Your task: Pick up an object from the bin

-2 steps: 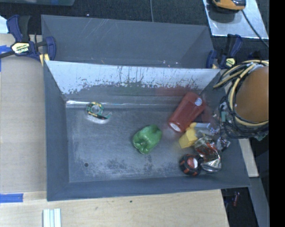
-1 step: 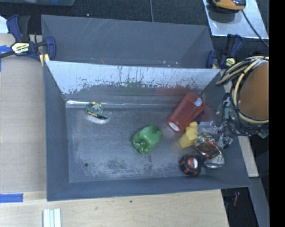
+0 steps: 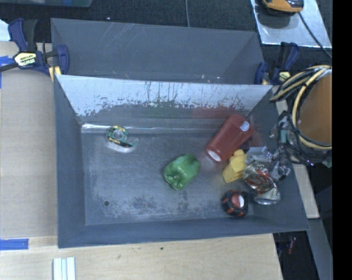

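Camera view, from above and a little to one side: the grey metal bin (image 3: 70,174) has most of its things gathered in the near right corner of its floor. The arm (image 3: 316,112), with its orange cover and striped cables (image 3: 292,86), comes in over the right rim. Its gripper (image 3: 274,159) hangs low against the right wall, just above a clear thing with red inside (image 3: 261,181). Whether the gripper is wide, narrow or closed on something cannot be told, because its dark parts run together with that clear thing below it.

Just left of the clear thing, and touching it, lies a yellow toy (image 3: 235,167). Beyond the toy a red bottle (image 3: 228,137) lies on its side, slanting from the far right toward the near left, with its lower end just beside the toy. A black and red ball (image 3: 234,203) sits close to the near wall, just in front of the clear thing.

Further left, near the middle of the floor, is a green pepper (image 3: 181,171), apart from the cluster. A small green and yellow thing (image 3: 118,136) lies well apart from everything else, at the far left of the floor close to the far wall.
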`<state>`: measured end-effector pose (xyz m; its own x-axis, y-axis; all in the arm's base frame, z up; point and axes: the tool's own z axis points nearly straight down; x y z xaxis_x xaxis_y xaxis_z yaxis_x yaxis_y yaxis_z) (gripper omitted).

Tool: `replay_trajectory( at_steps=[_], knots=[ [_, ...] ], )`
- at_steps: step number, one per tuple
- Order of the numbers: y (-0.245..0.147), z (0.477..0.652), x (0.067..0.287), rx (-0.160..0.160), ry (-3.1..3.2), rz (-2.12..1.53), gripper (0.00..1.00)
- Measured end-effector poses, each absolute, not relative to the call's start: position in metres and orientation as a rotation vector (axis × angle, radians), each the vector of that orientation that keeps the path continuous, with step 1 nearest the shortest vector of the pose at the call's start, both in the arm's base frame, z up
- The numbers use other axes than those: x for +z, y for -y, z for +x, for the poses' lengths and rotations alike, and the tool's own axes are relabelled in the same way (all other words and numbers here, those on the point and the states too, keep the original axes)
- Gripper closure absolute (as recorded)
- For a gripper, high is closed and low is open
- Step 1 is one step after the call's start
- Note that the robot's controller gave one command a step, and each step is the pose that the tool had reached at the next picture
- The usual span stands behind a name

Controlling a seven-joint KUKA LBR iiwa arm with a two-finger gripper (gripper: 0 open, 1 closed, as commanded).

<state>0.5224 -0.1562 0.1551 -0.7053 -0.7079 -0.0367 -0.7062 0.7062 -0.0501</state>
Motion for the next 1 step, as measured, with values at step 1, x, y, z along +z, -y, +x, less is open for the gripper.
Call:
replay_trajectory(
  at_steps=[1],
  knots=[
    [0.1561,0.5234,0.1628,-0.053,-2.85,-1.179,1.0]
  ],
)
